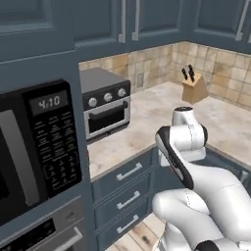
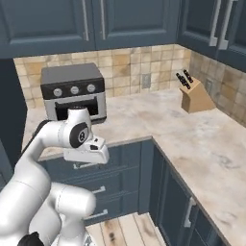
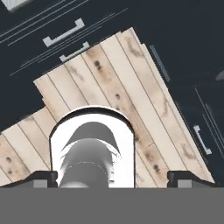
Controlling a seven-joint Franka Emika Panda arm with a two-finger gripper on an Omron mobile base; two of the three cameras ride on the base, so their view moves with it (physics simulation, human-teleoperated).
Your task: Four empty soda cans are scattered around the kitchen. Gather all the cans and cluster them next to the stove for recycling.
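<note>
Hand view: gripper (image 3: pixel 112 176) spread wide, empty, facing the plank floor (image 3: pixel 109 92)
Advice: scan the counter (image 2: pixel 158 120) for cans first

Marble counter (image 2: pixel 202 139) — toaster oven (image 2: pixel 74 91), knife block (image 2: pixel 194 96)

Dark blue wall cupboards (image 2: pixel 110 21) hang above a tan tiled backsplash (image 2: pixel 134 62) that turns the corner of the room. Below it a pale marbled bench (image 2: pixel 192 139) runs in an L shape over dark blue drawers (image 1: pixel 128 188) with silver handles. A toaster oven (image 2: pixel 73 91) stands on the bench against the tiles, and a wooden knife block (image 2: pixel 194 96) sits near the corner. A black microwave (image 1: pixel 37 147) is built into a tall unit at the left. The floor (image 3: pixel 109 87) is light wooden planks.
</note>
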